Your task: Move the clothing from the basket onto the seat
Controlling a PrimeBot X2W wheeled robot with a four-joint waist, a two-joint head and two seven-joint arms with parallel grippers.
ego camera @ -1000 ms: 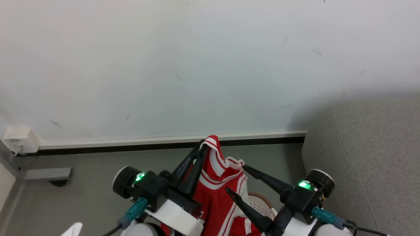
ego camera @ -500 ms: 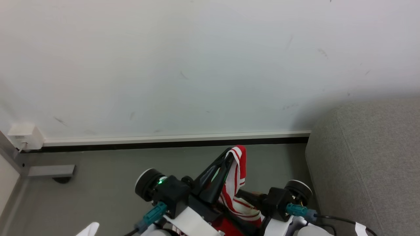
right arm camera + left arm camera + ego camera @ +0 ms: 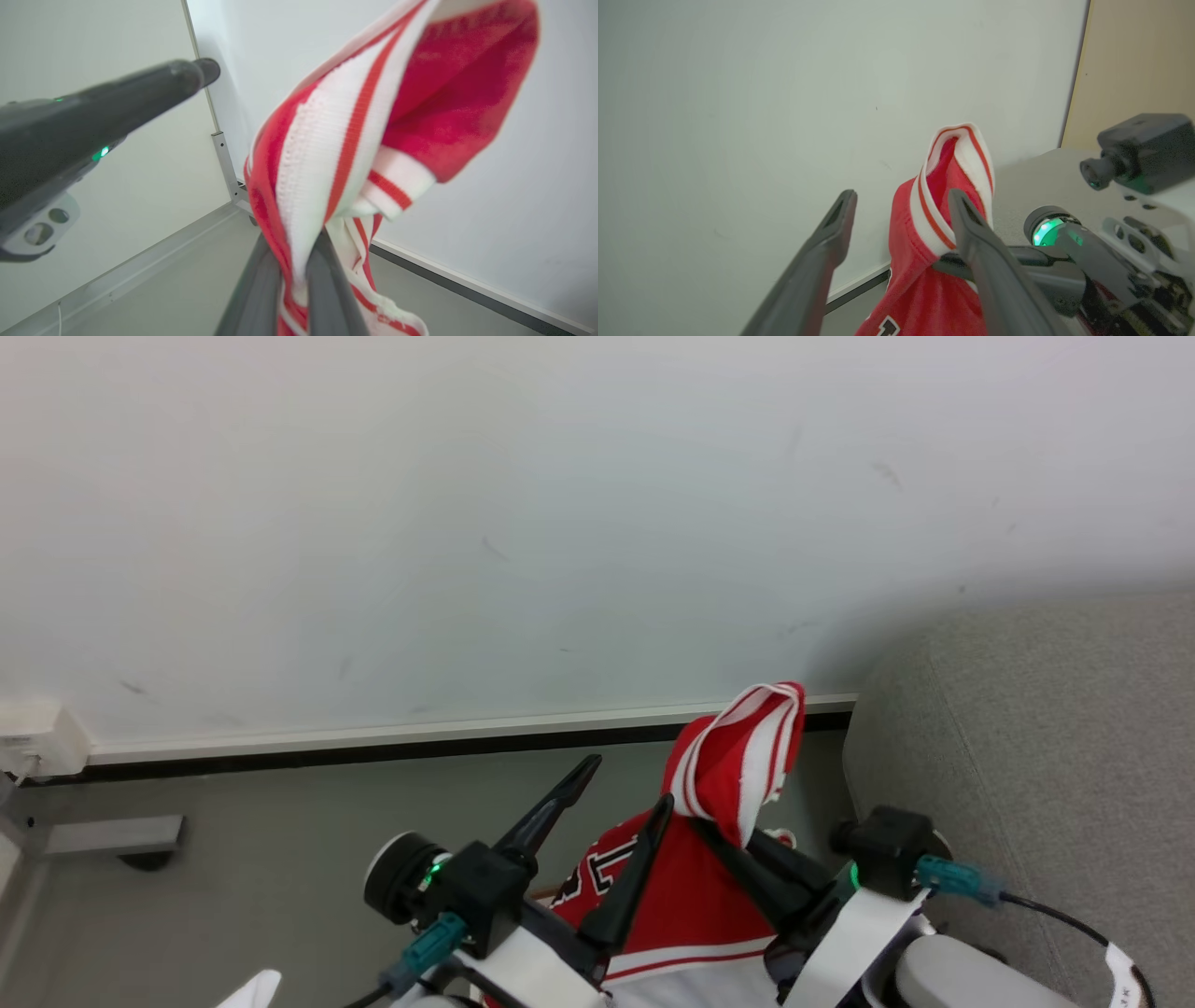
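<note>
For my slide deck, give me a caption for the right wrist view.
Right claw shut on the striped trim of a red jersey, white wall behind.

Long dark tapered fingers (image 3: 551, 807) join black housings (image 3: 481, 891) with green lights (image 3: 433, 872), teal connectors (image 3: 425, 943), black cables (image 3: 1046, 907) and white forearms (image 3: 845, 933).

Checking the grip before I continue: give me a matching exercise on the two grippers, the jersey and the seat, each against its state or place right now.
1. left gripper
2. right gripper
3. jersey
4. seat

A. grey, at the head view's right side
B. jaws closed on striped trim
C. jaws spread apart
D. red, hanging between the two arms above the floor

Pairs: 1-C, 2-B, 3-D, 4-A
</note>
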